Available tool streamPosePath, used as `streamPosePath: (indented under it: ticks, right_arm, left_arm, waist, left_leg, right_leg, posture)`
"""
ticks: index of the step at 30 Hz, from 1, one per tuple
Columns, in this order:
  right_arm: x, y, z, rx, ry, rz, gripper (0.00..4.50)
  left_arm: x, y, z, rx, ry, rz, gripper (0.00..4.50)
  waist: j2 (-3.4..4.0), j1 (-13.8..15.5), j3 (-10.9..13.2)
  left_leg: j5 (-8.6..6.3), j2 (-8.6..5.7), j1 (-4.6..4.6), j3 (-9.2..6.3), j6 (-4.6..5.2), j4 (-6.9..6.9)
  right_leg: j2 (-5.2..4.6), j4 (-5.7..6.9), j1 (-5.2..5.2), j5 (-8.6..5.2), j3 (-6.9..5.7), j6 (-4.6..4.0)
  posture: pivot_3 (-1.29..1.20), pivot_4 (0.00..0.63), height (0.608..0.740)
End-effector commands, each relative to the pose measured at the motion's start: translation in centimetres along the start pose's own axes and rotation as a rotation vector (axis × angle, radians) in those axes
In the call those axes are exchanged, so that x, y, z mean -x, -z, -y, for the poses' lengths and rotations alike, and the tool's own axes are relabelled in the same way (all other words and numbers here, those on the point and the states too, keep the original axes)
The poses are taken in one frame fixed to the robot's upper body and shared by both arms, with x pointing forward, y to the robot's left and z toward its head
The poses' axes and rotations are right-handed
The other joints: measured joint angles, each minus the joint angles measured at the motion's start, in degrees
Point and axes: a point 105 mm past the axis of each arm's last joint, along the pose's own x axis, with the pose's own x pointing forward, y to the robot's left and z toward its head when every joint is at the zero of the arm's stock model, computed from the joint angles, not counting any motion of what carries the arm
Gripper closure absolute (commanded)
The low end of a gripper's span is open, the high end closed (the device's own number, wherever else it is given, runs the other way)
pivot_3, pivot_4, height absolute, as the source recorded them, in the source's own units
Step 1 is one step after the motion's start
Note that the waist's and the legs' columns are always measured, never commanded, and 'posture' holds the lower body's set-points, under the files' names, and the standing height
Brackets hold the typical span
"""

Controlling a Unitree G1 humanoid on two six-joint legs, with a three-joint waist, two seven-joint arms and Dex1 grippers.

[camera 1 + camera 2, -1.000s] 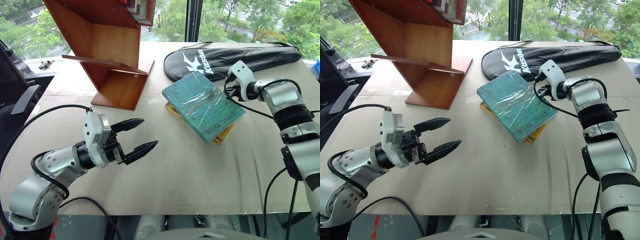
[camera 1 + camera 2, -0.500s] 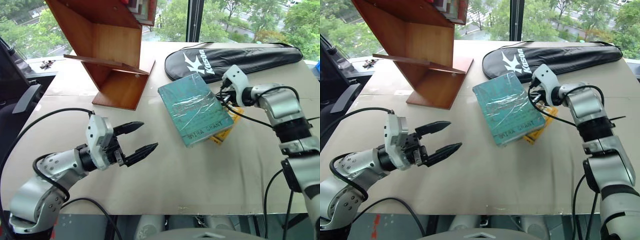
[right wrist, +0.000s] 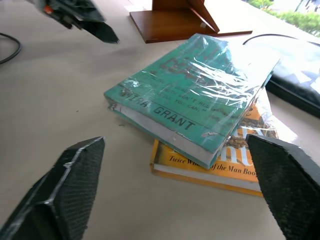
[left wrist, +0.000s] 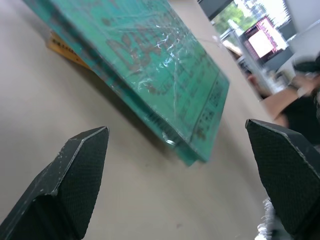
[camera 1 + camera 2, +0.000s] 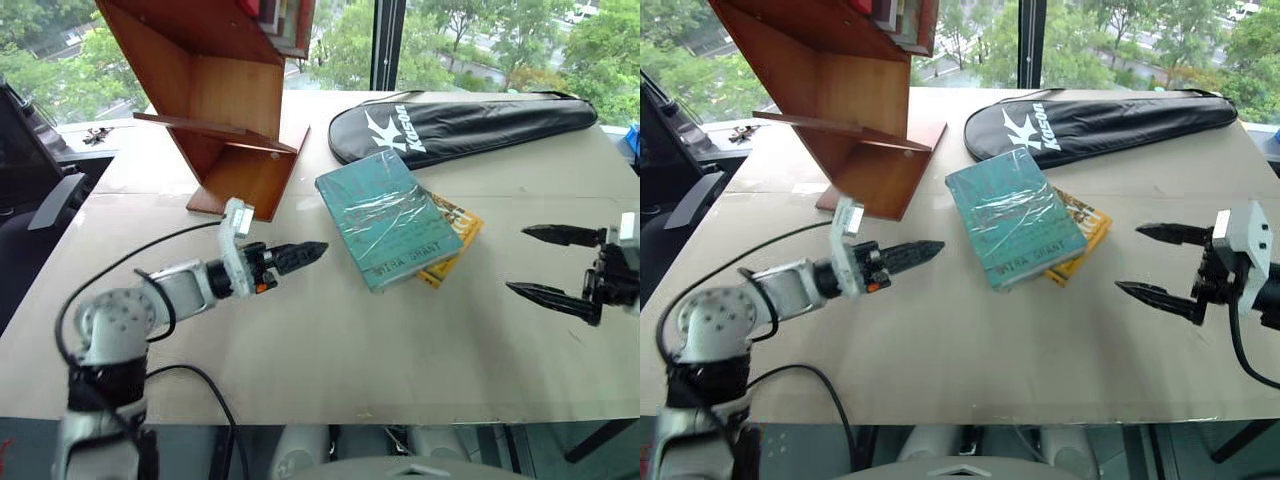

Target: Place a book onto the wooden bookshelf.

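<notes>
Now your teal-green plastic-wrapped hardcover book (image 5: 388,215) lies atop a yellow-orange paperback (image 5: 451,243) mid-surface, right of the reddish-brown wooden bookshelf (image 5: 215,95); both left gripper (image 5: 300,253) and right gripper (image 5: 545,263) hold fingers wide, empty.

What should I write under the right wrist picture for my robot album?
Open right gripper facing the teal book, which lies on a yellow paperback.

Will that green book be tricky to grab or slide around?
The green book looks stiff, so it probably won't flop. Its glossy plastic wrap may make it slippery. Resting askew on the yellow paperback, a push would likely slide it off.
</notes>
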Motion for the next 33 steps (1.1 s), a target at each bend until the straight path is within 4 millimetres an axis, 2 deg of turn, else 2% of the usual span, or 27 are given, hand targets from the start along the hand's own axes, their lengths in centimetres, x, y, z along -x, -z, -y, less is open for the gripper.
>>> streamPosePath:
  ticks: [1, 4, 8, 12, 16, 20, 21, 24, 28, 30, 33]
  right_arm:
    - [0.8, -1.7, 0.1, 0.089, 0.054, 0.049, 0.06]
    - [0.8, -1.8, 0.2, 0.088, 0.084, 0.073, 0.06]
    - [0.3, -2.0, -0.4, 0.076, 0.096, 0.090, 0.06]
    - [0.1, -2.1, -1.1, 0.047, 0.107, 0.094, 0.06]
    - [0.1, -1.8, -1.8, 0.039, 0.122, 0.081, 0.06]
    - [0.4, -2.1, -2.3, 0.030, 0.143, 0.083, 0.00]
    - [0.4, -2.0, -2.3, 0.027, 0.146, 0.082, 0.00]
    - [0.1, -1.8, -2.5, 0.020, 0.148, 0.074, 0.00]
    - [-0.3, -1.9, -2.6, 0.017, 0.142, 0.078, 0.00]
    - [-0.4, -1.8, -2.5, 0.015, 0.142, 0.082, 0.00]
    - [-0.6, -1.9, -2.0, 0.013, 0.153, 0.114, 0.00]
  left_arm:
    - [-1.4, -0.4, -1.2, 0.172, 0.022, 0.005, 0.00]
    - [-2.5, -0.2, -2.8, 0.271, -0.006, 0.011, 0.00]
    - [-4.9, 0.6, -3.4, 0.359, 0.017, 0.016, 0.00]
    - [-7.4, 1.1, -3.6, 0.424, 0.059, 0.053, 0.00]
    - [-9.9, 2.4, -2.8, 0.437, 0.098, 0.012, 0.00]
    - [-11.1, 3.3, -1.7, 0.434, 0.169, -0.052, 1.10]
    - [-11.2, 3.3, -1.5, 0.428, 0.182, -0.065, 1.65]
    - [-11.5, 2.7, -1.8, 0.434, 0.183, -0.054, 2.58]
    - [-11.0, 1.8, -2.0, 0.430, 0.207, -0.035, 4.40]
    - [-10.0, 1.0, -1.7, 0.427, 0.245, -0.009, 4.48]
    - [-7.1, -0.2, 0.0, 0.346, 0.328, 0.031, 4.48]
  waist:
    - [0.00, 0.19, -0.01]
    - [-0.03, 0.07, 0.00]
    - [-0.03, 0.58, 0.00]
    - [-0.03, 2.04, -0.04]
    - [-0.02, 2.65, -0.07]
    - [-0.01, 2.78, -0.08]
    - [-0.01, 2.76, -0.08]
    - [-0.01, 2.82, -0.08]
    - [-0.02, 2.73, -0.09]
    - [-0.02, 2.53, -0.09]
    - [-0.08, 0.95, -0.04]
  left_leg:
    - [0.01, -0.01, 0.01, 0.00, -0.01, 0.01]
    - [0.11, -0.04, -0.01, 0.01, -0.18, 0.07]
    - [0.18, -0.04, -0.15, 0.00, -0.32, 0.04]
    - [0.18, -0.09, -0.22, 0.01, -0.32, 0.06]
    - [0.18, -0.11, -0.16, 0.00, -0.32, 0.07]
    - [0.18, -0.13, -0.14, 0.01, -0.30, 0.07]
    - [0.18, -0.13, -0.14, 0.01, -0.30, 0.06]
    - [0.18, -0.13, -0.14, -0.01, -0.30, 0.05]
    - [0.16, -0.13, -0.14, -0.01, -0.27, 0.07]
    - [0.15, -0.13, -0.13, -0.01, -0.25, 0.06]
    - [0.16, -0.08, -0.15, -0.03, -0.27, 0.04]
  right_leg:
    - [0.02, -0.01, 0.04, 0.00, 0.00, 0.00]
    - [0.03, 0.00, 0.02, 0.00, 0.02, 0.00]
    - [0.01, -0.10, -0.06, -0.01, 0.01, 0.01]
    - [-0.05, -0.17, -0.07, -0.02, -0.02, 0.02]
    - [-0.08, -0.15, -0.01, -0.02, -0.03, 0.02]
    - [-0.08, -0.14, 0.01, -0.02, -0.02, 0.02]
    - [-0.07, -0.14, 0.01, -0.02, -0.02, 0.02]
    - [-0.04, -0.14, 0.00, -0.02, -0.03, 0.02]
    - [-0.03, -0.14, 0.02, -0.02, -0.04, 0.02]
    - [-0.03, -0.13, 0.01, -0.02, -0.03, 0.02]
    - [-0.02, -0.13, -0.02, -0.02, -0.02, 0.02]
  posture:
    - [0.00, 0.150, 0.740]
    - [0.00, 0.150, 0.740]
    - [0.00, 0.150, 0.740]
    - [0.00, 0.150, 0.740]
    - [0.00, 0.150, 0.740]
    - [0.00, 0.150, 0.740]
    - [0.00, 0.150, 0.740]
    - [0.00, 0.150, 0.740]
    - [0.00, 0.150, 0.740]
    - [0.00, 0.150, 0.740]
    - [0.00, 0.150, 0.740]
